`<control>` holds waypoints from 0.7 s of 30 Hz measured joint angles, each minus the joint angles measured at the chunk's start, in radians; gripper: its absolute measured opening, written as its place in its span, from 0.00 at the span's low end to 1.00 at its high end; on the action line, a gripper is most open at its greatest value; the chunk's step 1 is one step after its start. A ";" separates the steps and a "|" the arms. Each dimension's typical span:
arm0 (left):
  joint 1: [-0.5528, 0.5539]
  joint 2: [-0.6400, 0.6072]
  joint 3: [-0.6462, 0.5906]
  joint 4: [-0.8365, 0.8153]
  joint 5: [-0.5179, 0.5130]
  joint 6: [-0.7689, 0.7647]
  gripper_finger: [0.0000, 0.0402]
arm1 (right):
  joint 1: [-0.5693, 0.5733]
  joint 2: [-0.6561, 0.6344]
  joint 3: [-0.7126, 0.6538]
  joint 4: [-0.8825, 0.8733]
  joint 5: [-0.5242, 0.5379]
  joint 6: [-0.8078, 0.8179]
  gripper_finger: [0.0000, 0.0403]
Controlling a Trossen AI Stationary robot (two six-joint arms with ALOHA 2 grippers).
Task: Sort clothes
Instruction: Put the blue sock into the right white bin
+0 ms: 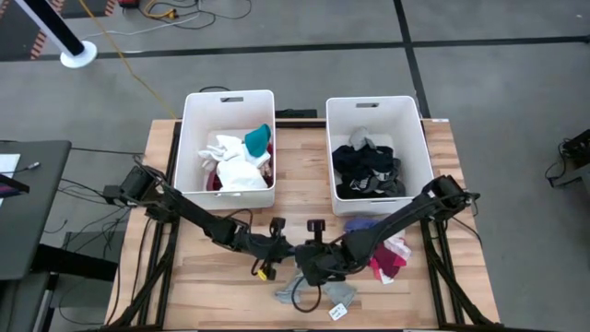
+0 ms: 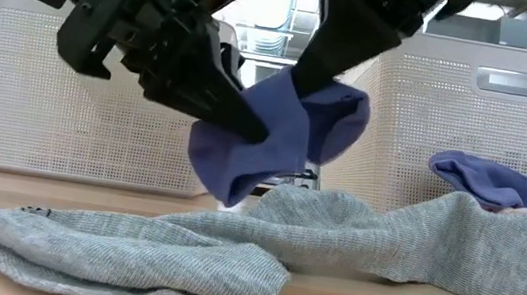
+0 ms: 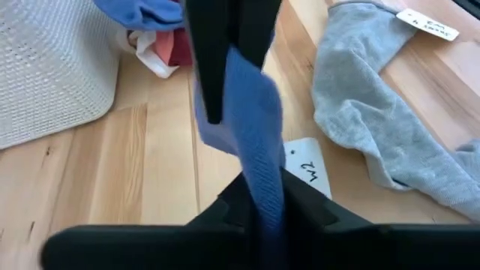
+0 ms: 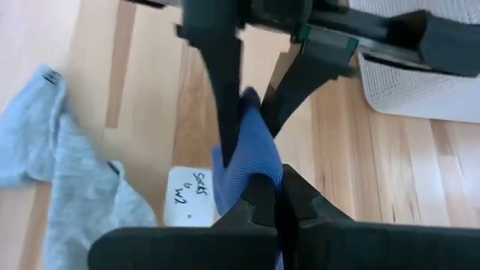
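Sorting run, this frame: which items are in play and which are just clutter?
In play:
- blue fabric sock, pinched by left gripper and right gripper
- grey knit garment on the table
- pink and maroon clothes pile
- two white plastic bins, part filled

Lying about:
- white paper tag
- yellow cable on the floor

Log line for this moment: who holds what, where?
left gripper: shut on blue sock | right gripper: shut on blue sock | sock: lifted above grey sock | place: table front

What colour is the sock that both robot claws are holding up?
Blue. The sock shows best in the low view, pinched between the left gripper and right gripper.
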 joint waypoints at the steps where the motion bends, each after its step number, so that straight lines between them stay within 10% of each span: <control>1: 0.000 0.000 0.000 0.000 0.000 0.003 0.08 | 0.000 0.000 0.004 -0.005 -0.002 0.000 0.01; 12: 0.000 -0.001 0.012 0.009 -0.010 0.082 0.01 | 0.021 0.001 0.074 -0.189 -0.074 0.060 0.11; 21: -0.008 -0.029 0.086 -0.069 -0.020 0.174 0.01 | 0.049 0.001 0.157 -0.346 -0.098 0.106 0.42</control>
